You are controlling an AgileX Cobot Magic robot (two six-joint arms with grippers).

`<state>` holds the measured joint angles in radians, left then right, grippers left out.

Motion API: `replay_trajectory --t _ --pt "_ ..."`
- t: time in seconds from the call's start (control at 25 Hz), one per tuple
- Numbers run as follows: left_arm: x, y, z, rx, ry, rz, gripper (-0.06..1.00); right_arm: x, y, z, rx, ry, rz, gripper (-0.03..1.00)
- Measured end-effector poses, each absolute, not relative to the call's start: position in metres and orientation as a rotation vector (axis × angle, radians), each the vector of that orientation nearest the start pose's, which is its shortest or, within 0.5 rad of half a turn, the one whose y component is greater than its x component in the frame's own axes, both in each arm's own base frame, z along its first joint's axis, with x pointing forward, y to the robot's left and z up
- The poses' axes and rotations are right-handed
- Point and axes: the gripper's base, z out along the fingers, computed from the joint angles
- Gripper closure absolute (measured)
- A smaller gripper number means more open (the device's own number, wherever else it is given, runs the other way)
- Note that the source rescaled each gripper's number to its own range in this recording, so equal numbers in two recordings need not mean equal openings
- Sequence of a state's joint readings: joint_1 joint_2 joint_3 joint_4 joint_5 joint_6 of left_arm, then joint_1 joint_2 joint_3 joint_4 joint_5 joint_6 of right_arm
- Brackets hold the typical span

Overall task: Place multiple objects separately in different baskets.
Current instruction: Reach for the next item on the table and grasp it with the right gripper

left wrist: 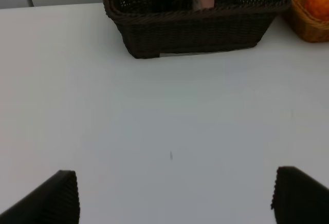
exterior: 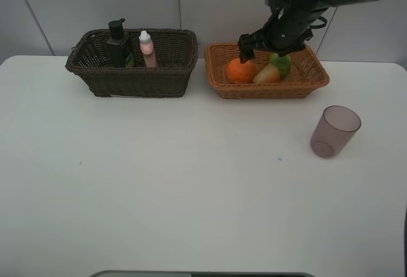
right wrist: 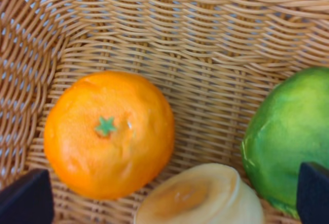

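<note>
Showing two wicker baskets side by side along the upper part of the exterior high frame: one dark brown basket (exterior: 132,67) at upper left and one light orange-tan basket (exterior: 267,74) at upper centre-right, each with its long axis running left to right across the white table (exterior: 159,182). Two bottles stand upright in the dark basket, a dark green pump bottle (exterior: 117,43) and, just to its right, a pink white-capped bottle (exterior: 147,48). Three fruits lie in the tan basket: one orange (exterior: 240,70) at its left, one green citrus fruit (exterior: 281,64) at its right, and one pale peach-like fruit (exterior: 267,75) between and in front of them. In the right wrist view the orange's (right wrist: 109,131) green stem star faces the camera. One translucent purple cup (exterior: 334,131) stands upright, mouth up, alone at right of centre, well apart from both baskets.

Right gripper (exterior: 262,45) hangs over the tan basket, above the fruit, fingers spread and holding nothing; only two dark fingertips (right wrist: 25,198) show at the lower corners of its wrist view. Left gripper (left wrist: 175,196) hovers over bare table, jaws wide apart and empty, facing the dark basket.
</note>
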<state>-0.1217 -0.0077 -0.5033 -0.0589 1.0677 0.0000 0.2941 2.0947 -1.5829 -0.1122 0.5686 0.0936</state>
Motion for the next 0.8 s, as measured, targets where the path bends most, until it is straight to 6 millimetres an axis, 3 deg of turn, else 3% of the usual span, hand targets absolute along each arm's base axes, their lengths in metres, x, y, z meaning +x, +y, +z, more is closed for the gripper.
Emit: replay_trajectory --t 0.4,0.8 --pt "-0.007 -0.004 0.278 0.128 2.038 -0.147 0.0 0.406 0.117 0.249 -0.334 2.635 0.009 -0.03" --pt "-0.007 -0.004 0.278 0.128 2.038 -0.147 0.0 0.345 0.098 0.251 -0.346 2.74 -0.016 -0.03"
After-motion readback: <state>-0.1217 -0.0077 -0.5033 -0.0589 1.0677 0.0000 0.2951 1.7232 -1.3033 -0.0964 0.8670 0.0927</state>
